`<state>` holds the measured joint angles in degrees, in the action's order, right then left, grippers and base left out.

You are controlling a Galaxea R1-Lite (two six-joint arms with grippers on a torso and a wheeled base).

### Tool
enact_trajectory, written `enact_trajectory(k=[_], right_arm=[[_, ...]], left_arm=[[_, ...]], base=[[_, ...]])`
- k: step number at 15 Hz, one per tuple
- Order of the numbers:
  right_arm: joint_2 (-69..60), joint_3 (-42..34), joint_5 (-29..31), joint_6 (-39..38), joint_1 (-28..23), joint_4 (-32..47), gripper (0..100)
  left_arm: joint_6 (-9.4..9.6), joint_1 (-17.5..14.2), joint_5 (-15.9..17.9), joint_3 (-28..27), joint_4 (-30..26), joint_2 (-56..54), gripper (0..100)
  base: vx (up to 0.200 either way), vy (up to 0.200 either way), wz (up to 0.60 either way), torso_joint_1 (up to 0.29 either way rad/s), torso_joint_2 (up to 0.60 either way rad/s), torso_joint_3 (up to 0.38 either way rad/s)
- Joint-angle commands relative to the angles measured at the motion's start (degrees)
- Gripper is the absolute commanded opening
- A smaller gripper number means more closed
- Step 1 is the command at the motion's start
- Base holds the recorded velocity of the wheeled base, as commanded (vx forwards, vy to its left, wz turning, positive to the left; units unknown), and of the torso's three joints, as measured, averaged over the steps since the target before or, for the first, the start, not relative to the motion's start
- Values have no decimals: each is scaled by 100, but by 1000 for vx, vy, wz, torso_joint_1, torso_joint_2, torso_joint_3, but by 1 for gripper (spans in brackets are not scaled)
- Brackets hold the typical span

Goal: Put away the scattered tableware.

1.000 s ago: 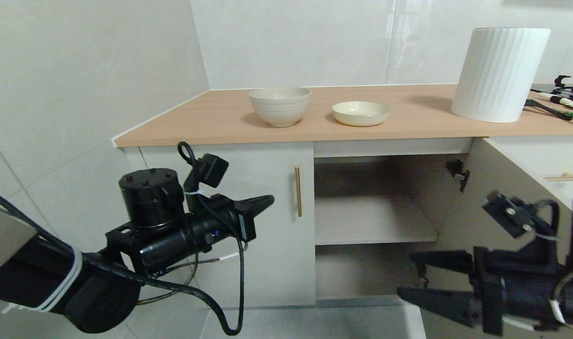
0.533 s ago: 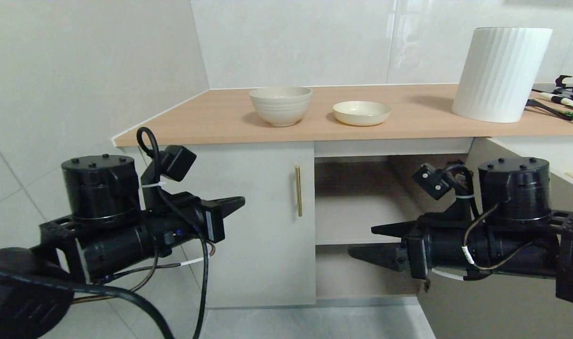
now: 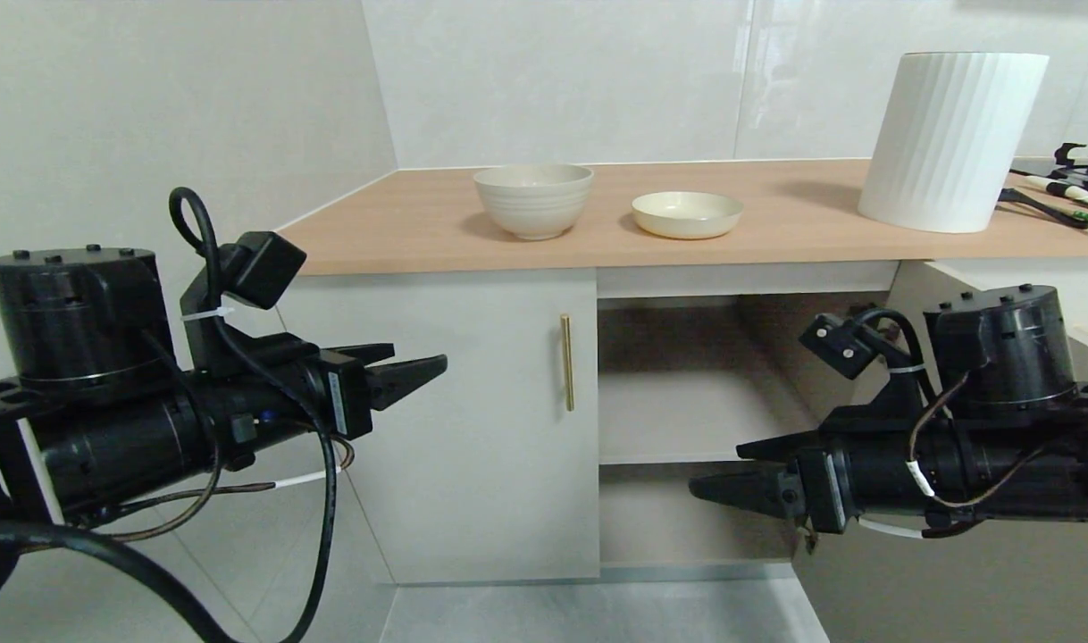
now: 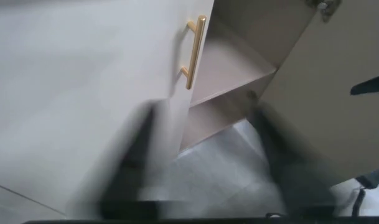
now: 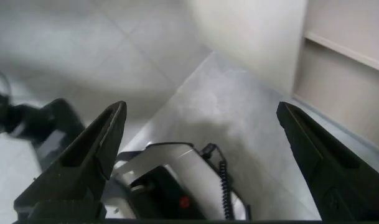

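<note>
Both arms are held low in front of the cupboard, with nothing picked up yet. My left gripper (image 3: 419, 355) hangs before the closed door (image 3: 472, 402), fingers parted and empty. My right gripper (image 3: 715, 468) sits at the open compartment (image 3: 687, 339), fingers spread wide, also empty. The tableware is up on the counter (image 3: 401, 234): a bowl (image 3: 533, 200) and, near it but not touching, a shallow dish (image 3: 686, 214), both upright. I judge the step to be the approach to a first piece. The next move calls for raising an arm to counter height, closing on a rim, then carrying that piece down to the shelf (image 3: 705, 420). I can read no brand, label or writing.
</note>
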<state>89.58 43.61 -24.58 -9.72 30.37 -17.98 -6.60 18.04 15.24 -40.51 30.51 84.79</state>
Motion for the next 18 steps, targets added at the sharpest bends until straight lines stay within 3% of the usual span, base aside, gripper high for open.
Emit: enact_trajectory(k=[1,6,11,18], right_arm=[[-213,-10,-12,-13,4,5,100],[-740,219,67,-39,-13,418,100],[-854,192,199,-74,-13,418,100],[-863,166,199,-57,-13,418,100]], left_arm=[[-8,-2,23,8,7,-6,100],[0,-2,-47,-133,-45,-164,100],[9,-2,-47,-221,-371,-322,100],[9,-64,-47,-273,-388,-489,100]], base=[[0,0,0,0,0,0],[0,0,0,0,0,0],[0,0,0,0,0,0],[0,0,0,0,0,0]])
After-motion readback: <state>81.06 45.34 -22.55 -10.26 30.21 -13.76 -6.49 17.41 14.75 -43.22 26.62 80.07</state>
